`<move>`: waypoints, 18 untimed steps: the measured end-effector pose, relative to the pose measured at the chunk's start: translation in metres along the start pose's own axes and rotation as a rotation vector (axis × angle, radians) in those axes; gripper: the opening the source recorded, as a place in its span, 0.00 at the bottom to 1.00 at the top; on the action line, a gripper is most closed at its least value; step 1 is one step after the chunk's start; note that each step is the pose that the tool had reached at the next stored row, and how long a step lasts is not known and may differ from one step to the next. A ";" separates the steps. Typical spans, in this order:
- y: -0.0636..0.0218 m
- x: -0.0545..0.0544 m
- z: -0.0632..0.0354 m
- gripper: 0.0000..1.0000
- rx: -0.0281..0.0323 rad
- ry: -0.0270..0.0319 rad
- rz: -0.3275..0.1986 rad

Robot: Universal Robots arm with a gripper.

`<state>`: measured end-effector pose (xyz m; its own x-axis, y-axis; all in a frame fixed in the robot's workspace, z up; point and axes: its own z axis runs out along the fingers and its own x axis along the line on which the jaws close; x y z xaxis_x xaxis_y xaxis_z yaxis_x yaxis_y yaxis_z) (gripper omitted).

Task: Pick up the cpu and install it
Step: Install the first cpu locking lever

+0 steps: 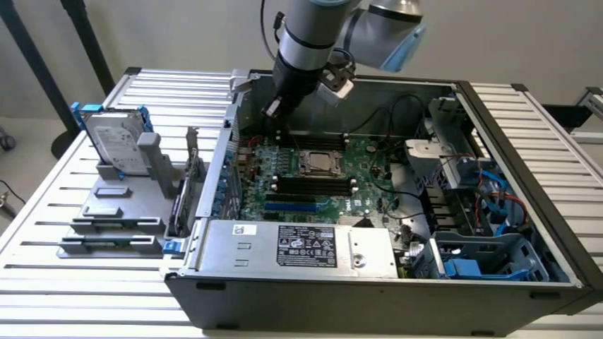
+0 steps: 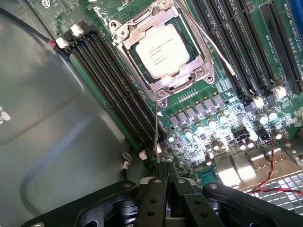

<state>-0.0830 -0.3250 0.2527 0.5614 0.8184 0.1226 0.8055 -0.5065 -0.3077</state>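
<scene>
The cpu (image 2: 162, 51) sits in the socket (image 2: 204, 72) on the motherboard (image 2: 221, 91), inside the case (image 1: 311, 305).

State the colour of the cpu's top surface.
Silvery-grey; the cpu shows best in the wrist view.

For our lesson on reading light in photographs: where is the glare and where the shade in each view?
Wrist view: harsh white glare on the board components just ahead of the pincer; the cpu shines softly; the case wall is dim. Exterior view: even light on the table, the motherboard shaded inside the case.
</scene>
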 end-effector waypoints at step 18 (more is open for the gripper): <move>0.0005 0.000 -0.0002 0.11 -0.1786 0.1078 -0.035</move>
<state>-0.0825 -0.3252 0.2528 0.5419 0.8074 0.2335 0.8403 -0.5262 -0.1306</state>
